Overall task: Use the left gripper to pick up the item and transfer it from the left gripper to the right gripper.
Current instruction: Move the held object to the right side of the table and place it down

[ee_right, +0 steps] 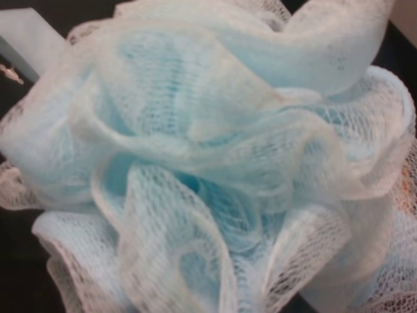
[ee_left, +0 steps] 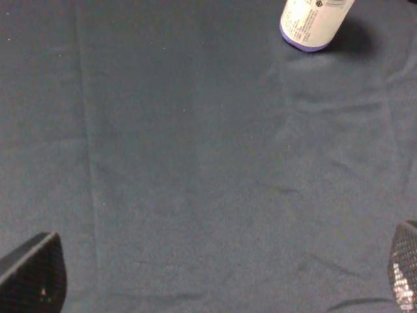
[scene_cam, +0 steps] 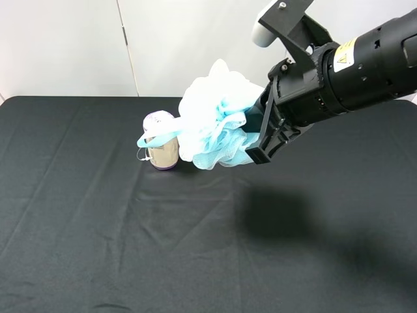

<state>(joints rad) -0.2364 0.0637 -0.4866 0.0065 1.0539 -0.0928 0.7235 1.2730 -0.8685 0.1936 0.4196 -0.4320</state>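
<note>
The right gripper [scene_cam: 258,140] clenches the item [scene_cam: 215,124], holding it aloft above the table [scene_cam: 78,215] near its rear edge. The left gripper [ee_left: 218,277] hangs wide open and empty, so the transfer appears complete.

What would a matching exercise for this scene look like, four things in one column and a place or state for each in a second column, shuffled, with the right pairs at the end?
Column A
1. bath pouf
2. purple-bottomed container
3. left gripper
4. right gripper

Column B
a. open, nothing between its fingers
b. standing on the black cloth
c. held up in the air, off the table
d. shut on the bath pouf

Pairs: 1-c, 2-b, 3-a, 4-d
</note>
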